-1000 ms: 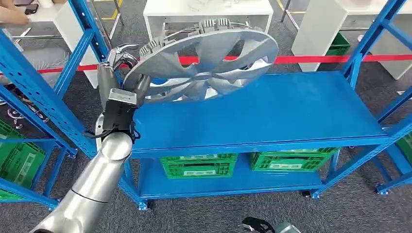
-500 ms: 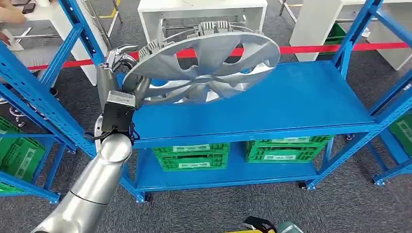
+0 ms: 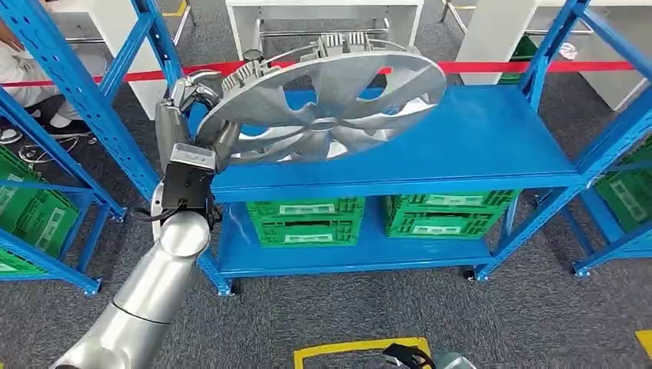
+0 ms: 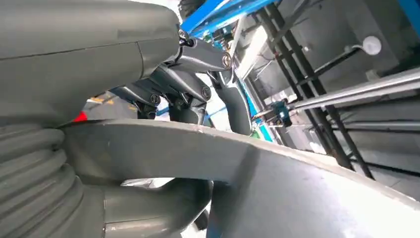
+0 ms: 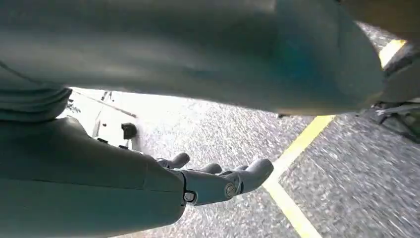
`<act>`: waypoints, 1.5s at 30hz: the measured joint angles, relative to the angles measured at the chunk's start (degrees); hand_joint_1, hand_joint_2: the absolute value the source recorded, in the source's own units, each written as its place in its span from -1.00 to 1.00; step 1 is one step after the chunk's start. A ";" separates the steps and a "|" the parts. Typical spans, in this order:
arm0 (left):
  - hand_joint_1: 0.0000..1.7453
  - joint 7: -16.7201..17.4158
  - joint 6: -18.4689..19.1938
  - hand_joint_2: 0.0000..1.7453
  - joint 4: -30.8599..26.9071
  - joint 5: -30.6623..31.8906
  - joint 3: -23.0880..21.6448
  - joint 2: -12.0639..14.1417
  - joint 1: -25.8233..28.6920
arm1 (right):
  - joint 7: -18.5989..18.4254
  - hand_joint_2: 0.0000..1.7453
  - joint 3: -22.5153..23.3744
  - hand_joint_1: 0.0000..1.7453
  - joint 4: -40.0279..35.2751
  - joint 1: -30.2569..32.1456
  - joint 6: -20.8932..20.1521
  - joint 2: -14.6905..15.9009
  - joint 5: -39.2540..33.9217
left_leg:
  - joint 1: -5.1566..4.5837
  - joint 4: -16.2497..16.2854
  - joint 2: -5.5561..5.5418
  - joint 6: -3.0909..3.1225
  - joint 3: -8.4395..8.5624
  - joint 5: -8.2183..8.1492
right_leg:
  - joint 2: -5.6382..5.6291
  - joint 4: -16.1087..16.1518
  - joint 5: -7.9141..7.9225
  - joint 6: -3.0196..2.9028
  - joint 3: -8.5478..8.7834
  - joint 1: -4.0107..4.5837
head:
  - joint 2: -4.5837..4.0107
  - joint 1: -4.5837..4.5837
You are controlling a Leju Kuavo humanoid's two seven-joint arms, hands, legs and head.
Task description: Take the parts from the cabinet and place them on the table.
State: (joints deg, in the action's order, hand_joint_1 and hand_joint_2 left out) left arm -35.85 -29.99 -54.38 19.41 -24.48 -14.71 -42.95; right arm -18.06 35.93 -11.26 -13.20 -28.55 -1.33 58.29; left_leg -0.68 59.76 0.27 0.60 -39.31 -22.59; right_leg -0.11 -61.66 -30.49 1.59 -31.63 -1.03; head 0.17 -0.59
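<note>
A large silver wheel cover (image 3: pixel 330 92) hangs tilted over the left part of the blue shelf top (image 3: pixel 477 138). My left hand (image 3: pixel 192 100) grips its rim at the left edge, the silver arm reaching up from the lower left. In the left wrist view the cover's rim (image 4: pixel 247 168) runs between the thumb below and the dark fingers (image 4: pixel 198 54) above. My right hand (image 5: pixel 218 181) hangs over grey carpet, fingers loosely extended with nothing in them.
Two stacks of green crates (image 3: pixel 307 223) (image 3: pixel 450 215) sit on the lower shelf. Blue racks stand at the left (image 3: pixel 69 100) and right (image 3: pixel 615 131). A red tape (image 3: pixel 538 67) and white tables (image 3: pixel 323 11) lie behind. A person (image 3: pixel 19 69) sits far left. Yellow floor marking (image 3: pixel 357 347) lies near.
The whole picture has shifted: the camera has drawn back, the shelf looks smaller and yellow floor marking has come in. The wheel cover stays in my left hand.
</note>
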 joint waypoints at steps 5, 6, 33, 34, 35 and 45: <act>1.00 -0.26 0.18 1.00 0.72 -0.20 -0.04 0.11 0.19 | 0.07 -1.00 0.13 -1.00 -0.04 0.25 0.00 -0.11 -0.11 | 0.11 0.22 -0.14 -1.58 -0.82 1.48 | 0.03 1.25 1.29 -2.96 -0.81 -0.04 | 0.00 0.00; 1.00 -0.33 0.24 1.00 0.83 -0.26 -0.04 0.18 0.19 | 0.09 -1.00 0.18 -1.00 -0.07 0.22 0.00 -0.11 -0.13 | 0.17 1.38 -0.23 -2.08 -1.85 -1.06 | 0.02 1.33 1.99 -3.16 -1.53 -0.03 | 0.00 -0.15; 1.00 -0.54 0.50 1.00 1.84 -0.42 -0.04 1.33 0.97 | 13.77 -1.00 1.93 -1.00 -0.42 -0.04 -0.57 -0.59 -2.91 | 0.25 0.91 0.00 -1.05 -0.96 1.14 | -0.35 0.35 -0.70 -1.09 -0.27 -0.14 | 0.00 -0.42; 1.00 -0.53 0.50 1.00 1.75 -0.37 -0.04 1.47 0.98 | 13.86 -1.00 2.33 -1.00 -0.44 -0.02 -0.57 -0.61 -3.21 | 0.29 0.67 0.00 -1.35 -0.96 1.78 | -0.33 0.20 -0.27 -1.50 -0.50 -0.04 | 0.00 -0.46; 1.00 -0.52 0.50 1.00 1.73 -0.37 -0.04 1.58 1.03 | 13.86 -1.00 2.38 -1.00 -0.44 0.06 -0.57 -0.61 -3.28 | 0.42 0.27 -0.04 -1.60 -0.92 2.35 | -0.31 0.10 0.10 -1.86 -0.69 0.10 | 0.00 -0.46; 1.00 -0.48 1.25 1.00 1.42 -0.31 -0.04 2.41 1.19 | 16.05 -1.00 4.35 -1.00 -0.42 0.03 -0.57 -0.98 -5.05 | 0.61 9.86 -0.33 -1.83 3.15 -5.60 | 0.12 0.71 7.98 -2.75 -9.45 -0.10 | 0.00 -0.68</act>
State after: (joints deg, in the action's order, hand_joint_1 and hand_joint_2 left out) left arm -36.33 -28.74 -52.96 19.10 -24.52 -12.31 -41.76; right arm -2.01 40.28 -11.67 -13.17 -29.11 -2.32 53.24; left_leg -0.07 69.62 -0.06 -1.23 -36.16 -28.19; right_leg 0.02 -60.94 -22.52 -1.16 -41.09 -1.12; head 0.17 -1.27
